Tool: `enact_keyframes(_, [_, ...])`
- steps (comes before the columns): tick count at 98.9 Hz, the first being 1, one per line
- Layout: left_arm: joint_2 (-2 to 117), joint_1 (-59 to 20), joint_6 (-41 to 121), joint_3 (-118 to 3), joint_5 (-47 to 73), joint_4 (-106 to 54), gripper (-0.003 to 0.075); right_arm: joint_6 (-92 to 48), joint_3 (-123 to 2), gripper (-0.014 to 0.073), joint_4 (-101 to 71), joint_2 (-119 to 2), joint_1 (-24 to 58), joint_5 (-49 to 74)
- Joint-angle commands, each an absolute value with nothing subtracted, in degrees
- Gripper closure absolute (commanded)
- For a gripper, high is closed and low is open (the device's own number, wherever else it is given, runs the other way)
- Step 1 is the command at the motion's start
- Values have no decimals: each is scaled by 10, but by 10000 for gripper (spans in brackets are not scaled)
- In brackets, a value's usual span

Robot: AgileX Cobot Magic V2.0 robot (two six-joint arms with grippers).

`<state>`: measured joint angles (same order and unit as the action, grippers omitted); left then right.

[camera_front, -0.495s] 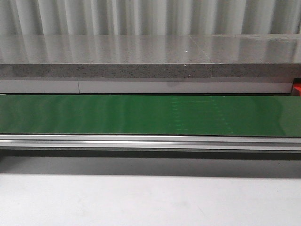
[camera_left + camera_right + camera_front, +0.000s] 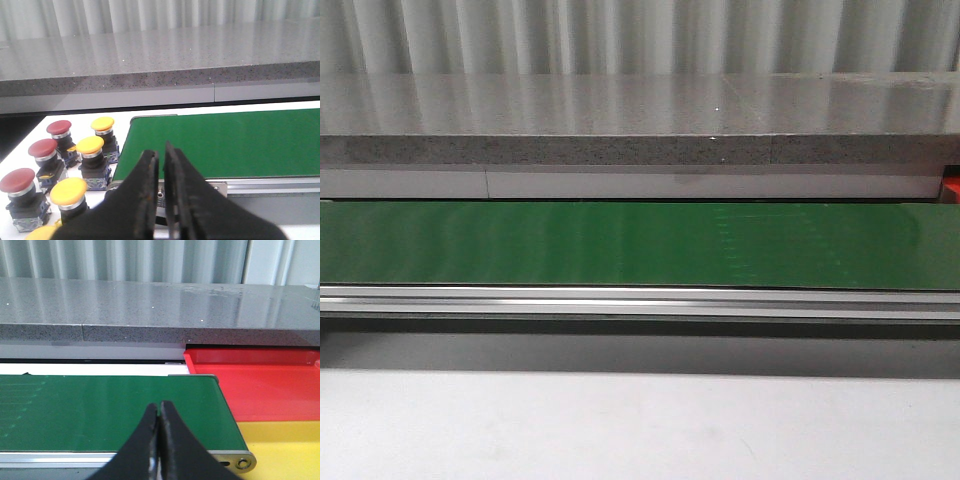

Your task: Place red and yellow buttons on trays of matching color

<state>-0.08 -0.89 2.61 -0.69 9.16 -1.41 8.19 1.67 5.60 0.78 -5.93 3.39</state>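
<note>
**Waiting at the belt: buttons by the left arm, trays by the right**

Front view: only the bare green conveyor belt (image 2: 640,245) and a sliver of the red tray at the right edge are shown; no button or arm is seen.

Left wrist view: the left gripper (image 2: 161,156) is seen nearly closed and empty. Red buttons (image 2: 42,148) and yellow buttons (image 2: 90,145) are clustered beside the belt's end, off to one side of the fingers, upright.

Right wrist view: the right gripper (image 2: 159,410) is pressed closed, empty. The red tray (image 2: 260,385) and yellow tray (image 2: 280,442) are set touching at the belt's other end.
</note>
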Motion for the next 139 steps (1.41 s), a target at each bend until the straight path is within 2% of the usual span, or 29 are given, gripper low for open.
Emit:
enact_keyframes(1, [-24, -9, 22, -43, 53, -20, 726, 80, 13, 661, 60, 16, -64, -9])
enact_keyframes(29, [35, -9, 22, -174, 189, -20, 726, 80, 13, 661, 60, 16, -64, -9])
enact_keyframes(51, [133, -9, 22, -273, 318, -20, 724, 80, 13, 661, 60, 16, -64, -9])
enact_keyframes(57, [162, -9, 23, -293, 338, -20, 701, 80, 13, 661, 60, 16, -64, -9])
enact_keyframes(64, [193, -9, 25, -309, 351, -15, 597, 80, 13, 661, 60, 16, -64, -9])
enact_keyframes(79, [245, -9, 25, -318, 338, -5, 215, 80, 13, 661, 60, 16, -64, -9])
enact_keyframes(86, [262, -9, 25, -318, 326, 7, 132, 80, 13, 661, 60, 16, -64, -9])
enact_keyframes(108, [294, -9, -23, -336, 314, 39, 159, 80, 13, 661, 60, 16, -64, -9])
enact_keyframes(130, [405, -9, -133, -405, 453, 102, 159, 80, 13, 661, 60, 16, -64, -9])
enact_keyframes(131, [524, 20, -146, -467, 563, 109, 159, 80, 13, 661, 60, 16, -64, -9])
enact_keyframes(139, [558, 38, -146, -478, 575, 111, 159, 80, 13, 661, 60, 16, -64, -9])
